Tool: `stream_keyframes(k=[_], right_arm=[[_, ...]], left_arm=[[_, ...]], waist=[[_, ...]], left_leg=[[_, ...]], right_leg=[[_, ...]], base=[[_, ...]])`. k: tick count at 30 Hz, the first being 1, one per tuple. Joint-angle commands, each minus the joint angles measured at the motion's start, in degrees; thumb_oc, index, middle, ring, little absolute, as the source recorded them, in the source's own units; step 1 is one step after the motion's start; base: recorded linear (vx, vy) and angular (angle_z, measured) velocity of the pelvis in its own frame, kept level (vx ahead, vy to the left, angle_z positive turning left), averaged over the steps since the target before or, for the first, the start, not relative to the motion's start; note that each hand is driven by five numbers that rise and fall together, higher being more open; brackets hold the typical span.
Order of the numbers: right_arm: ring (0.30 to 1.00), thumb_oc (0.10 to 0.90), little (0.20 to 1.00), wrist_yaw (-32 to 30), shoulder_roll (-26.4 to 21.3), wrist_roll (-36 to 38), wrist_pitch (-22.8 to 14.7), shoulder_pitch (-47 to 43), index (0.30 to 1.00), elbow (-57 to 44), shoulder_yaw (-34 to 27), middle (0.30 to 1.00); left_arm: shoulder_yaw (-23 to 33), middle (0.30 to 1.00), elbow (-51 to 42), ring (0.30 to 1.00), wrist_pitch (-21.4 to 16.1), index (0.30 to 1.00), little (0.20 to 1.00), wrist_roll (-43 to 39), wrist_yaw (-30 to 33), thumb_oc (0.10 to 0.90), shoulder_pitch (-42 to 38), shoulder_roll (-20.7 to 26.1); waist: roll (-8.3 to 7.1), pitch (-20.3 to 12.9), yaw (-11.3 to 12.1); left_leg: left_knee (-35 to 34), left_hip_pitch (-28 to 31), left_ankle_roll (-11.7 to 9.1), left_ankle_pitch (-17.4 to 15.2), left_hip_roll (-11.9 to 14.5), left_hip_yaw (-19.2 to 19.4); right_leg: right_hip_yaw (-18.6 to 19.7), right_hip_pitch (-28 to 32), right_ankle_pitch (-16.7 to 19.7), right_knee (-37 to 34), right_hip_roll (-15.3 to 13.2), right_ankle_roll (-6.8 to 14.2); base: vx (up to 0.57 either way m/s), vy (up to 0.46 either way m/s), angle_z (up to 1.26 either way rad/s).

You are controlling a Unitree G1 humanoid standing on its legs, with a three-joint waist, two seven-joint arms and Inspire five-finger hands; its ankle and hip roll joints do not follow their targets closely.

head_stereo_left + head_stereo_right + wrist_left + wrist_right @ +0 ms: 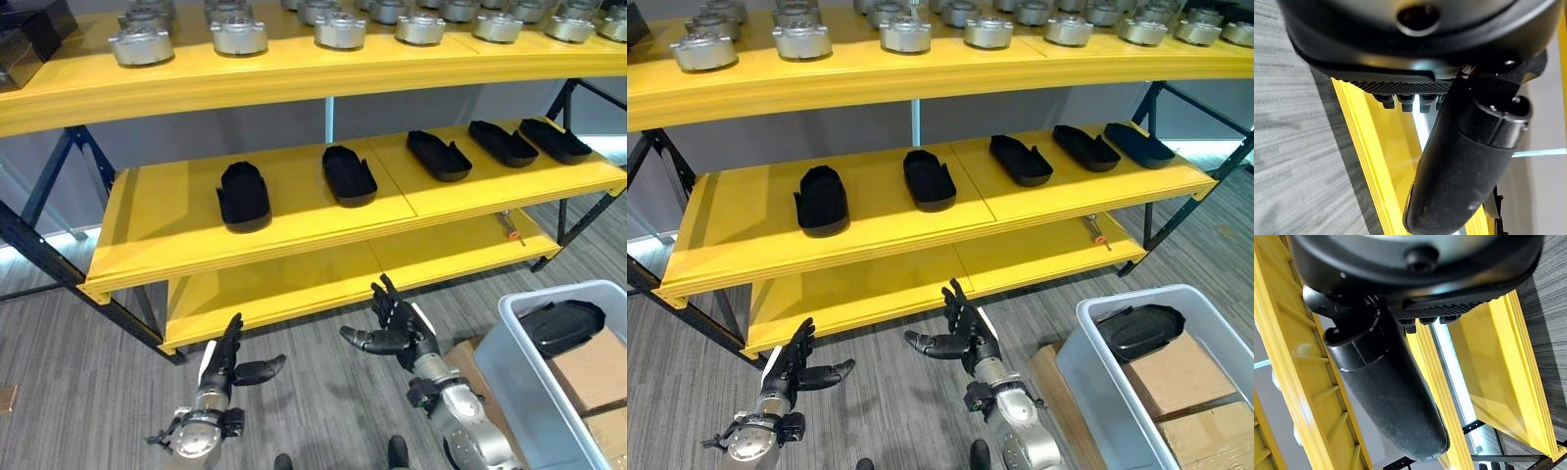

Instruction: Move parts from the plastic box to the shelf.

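Several black moulded parts [243, 195] lie in a row on the yellow middle shelf [294, 230]. One more black part [560, 325] rests in the pale plastic box [509, 362] on the floor at the lower right. My left hand [227, 367] hovers low before the bottom shelf, fingers straight and empty. My right hand [397, 328] is raised just left of the box, also open and holding nothing. Each wrist view looks past a straight thumb [1459, 166] at yellow shelf edges.
Silver metal castings [239, 34] line the top shelf. A small red-handled tool [510, 229] lies on the bottom shelf [294, 284]. Cardboard boxes [593, 372] fill part of the plastic box. Dark blue frame legs [49, 186] stand at the rack's sides.
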Motion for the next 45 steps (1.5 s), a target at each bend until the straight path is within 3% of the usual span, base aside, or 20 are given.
stream_keyframes(k=[1, 8, 14, 15, 16, 17, 19, 23, 29, 31, 35, 37, 39, 40, 42, 44, 45], right_arm=[[1.0, 0.9, 1.0, 0.48, -0.32, -0.57, -5.87, -6.86, 1.0, -4.67, -2.67, 1.0], [1.0, 0.9, 1.0, 0.22, 0.33, -0.58, -6.29, -6.35, 1.0, -4.67, -2.23, 1.0], [1.0, 0.9, 1.0, -0.77, -0.67, -1.99, -6.87, -6.51, 1.0, -5.13, -2.82, 1.0], [1.0, 0.9, 1.0, -0.94, -0.76, -2.14, -6.93, -6.62, 1.0, -5.04, -2.83, 1.0], [1.0, 0.9, 1.0, -1.18, -0.81, -2.42, -7.01, -7.18, 1.0, -4.89, -2.59, 1.0], [1.0, 0.9, 1.0, -1.53, -0.93, -2.52, -7.19, -7.95, 1.0, -4.72, -2.17, 1.0], [1.0, 0.9, 1.0, -1.82, -1.19, -2.62, -7.26, -8.44, 1.0, -4.61, -2.31, 1.0], [1.0, 0.9, 1.0, -1.93, -1.88, -2.7, -7.29, -7.75, 1.0, -6.08, -3.24, 1.0], [1.0, 0.9, 1.0, -2.9, -4.24, -3.04, -8.51, -4.55, 1.0, -8.29, -7.69, 1.0], [1.0, 0.9, 1.0, -2.95, -4.61, -3.2, -8.57, -4.13, 1.0, -8.66, -8.09, 1.0], [1.0, 0.9, 1.0, -3.66, -5.04, -2.68, -10.04, -2.36, 1.0, -9.71, -10.11, 1.0], [1.0, 0.9, 1.0, -3.95, -5.48, -2.95, -10.67, -1.09, 1.0, -10.44, -11.01, 1.0], [1.0, 0.9, 1.0, -4.31, -5.98, -2.38, -11.51, -0.12, 1.0, -11.39, -12.38, 1.0], [1.0, 0.9, 1.0, -4.43, -6.75, -1.98, -11.95, -0.22, 1.0, -12.13, -12.76, 1.0], [1.0, 0.9, 1.0, -4.96, -7.75, -1.78, -12.21, -1.09, 1.0, -11.88, -13.15, 1.0], [1.0, 0.9, 1.0, -5.84, -8.14, -2.51, -12.14, -3.2, 1.0, -11.09, -12.52, 1.0], [1.0, 0.9, 1.0, -5.9, -8.09, -2.65, -12.27, -4.65, 1.0, -10.83, -11.58, 1.0]], left_arm=[[2.76, 1.0, -4.26, 1.0, -7.31, 1.0, 1.0, 2.14, 1.96, 0.9, -5.94, 1.74], [1.65, 1.0, -2.99, 1.0, -7.27, 1.0, 1.0, 1.79, 2.28, 0.9, -8.52, 1.95], [1.09, 1.0, -2.42, 1.0, -7.25, 1.0, 1.0, 1.12, 2.67, 0.9, -8.61, 1.48], [1.05, 1.0, -2.37, 1.0, -7.39, 1.0, 1.0, 0.58, 2.73, 0.9, -8.51, 1.28], [1.08, 1.0, -2.59, 1.0, -7.39, 1.0, 1.0, -0.04, 2.83, 0.9, -8.39, 1.11], [1.54, 1.0, -3.22, 1.0, -7.53, 1.0, 1.0, -0.97, 2.62, 0.9, -7.63, 0.89], [1.77, 1.0, -3.95, 1.0, -7.37, 1.0, 1.0, -1.15, 2.08, 0.9, -6.89, 0.84], [1.76, 1.0, -3.63, 1.0, -6.95, 1.0, 1.0, -1.04, 0.6, 0.9, -5.29, 0.88], [1.0, 1.0, -4.23, 1.0, -6.79, 1.0, 1.0, -1.63, -2.07, 0.9, -3.2, 0.31], [1.02, 1.0, -4.28, 1.0, -6.83, 1.0, 1.0, -1.89, -2.39, 0.9, -2.82, 0.05], [0.1, 1.0, -3.79, 1.0, -6.9, 1.0, 1.0, -1.43, -2.47, 0.9, -2.81, -0.58], [-0.64, 1.0, -3.25, 1.0, -7.04, 1.0, 1.0, -1.07, -2.55, 0.9, -3.99, -0.63], [-0.87, 1.0, -3.35, 1.0, -7.31, 1.0, 1.0, -0.95, -2.16, 0.9, -5.59, -0.89], [-0.84, 1.0, -3.52, 1.0, -7.5, 1.0, 1.0, -1.11, -1.83, 0.9, -6.34, -1.0], [-2.08, 1.0, -3.51, 1.0, -7.35, 1.0, 1.0, -1.87, -1.79, 0.9, -7.24, -1.54], [-2.91, 1.0, -4.18, 1.0, -7.04, 1.0, 1.0, -2.41, -2.28, 0.9, -7.23, -1.37], [-2.68, 1.0, -4.63, 1.0, -7.04, 1.0, 1.0, -2.64, -2.14, 0.9, -6.79, -1.31]], waist=[[0.76, 2.0, 1.38], [0.04, 2.96, 1.47], [-0.11, 3.87, 0.96], [-0.04, 4.32, 1.18], [0.28, 5.07, 1.96], [0.92, 5.65, 2.86], [0.33, 5.38, 3.16], [-0.05, 4.57, 2.19], [1.96, 3.56, -1.18], [2.35, 3.52, -1.42], [4.4, 2.98, -3.37], [5.43, 3.05, -4.22], [5.72, 3.65, -5.1], [5.21, 4.77, -4.8], [4.22, 6.97, -3.51], [2.8, 8.76, -1.29], [2.55, 9.31, -0.04]], left_leg=[[4.62, -2.57, 5.57, -6.38, -3.66, -3.02], [5.88, -4.54, 5.19, -6.13, -3.25, -3.66], [7.25, -3.97, 4.67, -6.83, -1.41, -0.75], [7.66, -3.75, 4.56, -7.01, -0.85, 0.04], [8.09, -3.28, 4.27, -7.3, 0.16, 1.36], [8.52, -2.42, 3.49, -7.67, 2.47, 4.25], [8.85, -1.7, 2.63, -7.87, 4.08, 7.62], [9.45, -1.02, 1.32, -7.46, 6.31, 9.35], [7.69, 1.51, -1.98, -4.93, 11.91, 10.94], [7.12, 2.01, -2.33, -4.49, 12.42, 11.21], [3.5, 3.35, -4.53, -0.36, 15.81, 13.06], [2.78, 2.91, -5.38, 2.04, 17.5, 12.21], [6.7, 1.26, -5.62, 3.44, 19.27, 10.73], [15.45, -1.47, -4.81, 3.69, 19.52, 6.54], [26.26, -7.49, -3.9, 4.63, 15.97, -0.44], [25.61, -14.68, -1.97, 2.37, 8.32, -8.36], [22.31, -16.38, -1.74, 1.95, 6.64, -12.22]], right_leg=[[-1.28, 2.2, 5.17, 3.74, -3.75, 4.72], [-4.08, 2.1, 6.54, 3.41, -3.96, 4.17], [-4.45, 0.73, 5.35, 3.37, -2.82, 4.07], [-5.7, 0.17, 5.43, 4.11, -2.89, 4.09], [-9.61, -0.12, 5.41, 5.08, -3.8, 4.05], [-17.39, 0.16, 5.15, 5.86, -6.06, 3.78], [-22.38, 0.94, 5.27, 4.83, -7.07, 3.84], [-18.9, 0.62, 2.22, 3.77, -4.38, 2.93], [-17.2, 0.95, -2.35, 3.5, 1.21, 0.85], [-16.92, 0.98, -2.65, 3.46, 1.87, 0.64], [-14.73, -0.35, -4.99, 3.94, 5.9, -0.75], [-13.51, -1.3, -7.01, 5.62, 7.84, -2.31], [-11.55, -2.06, -9.04, 7.76, 10.07, -4.35], [-9.71, -1.38, -10.26, 7.95, 11.97, -6.46], [-8.42, 0.18, -10.92, 7.77, 12.63, -7.94], [-6.34, 0.72, -11.11, 7.28, 12.58, -8.05], [-4.5, 0.97, -11.26, 7.18, 13.17, -7.5]], base=[[-0.03, 0.1, 0.06], [-0.02, 0.003, 0.06], [0.0, -0.023, -0.05], [-0.04, -0.067, -0.54], [-0.09, -0.126, -0.8], [-0.11, -0.136, -0.88], [-0.07, -0.148, -1.88], [0.05, -0.182, -0.91], [0.06, -0.193, -0.44], [0.04, -0.106, -0.21], [0.06, -0.187, -0.25], [0.05, -0.256, -0.21], [0.05, -0.32, 0.0], [0.03, -0.336, -0.08], [0.01, -0.276, -0.51], [0.08, -0.053, -0.37], [0.14, 0.037, -0.21]])
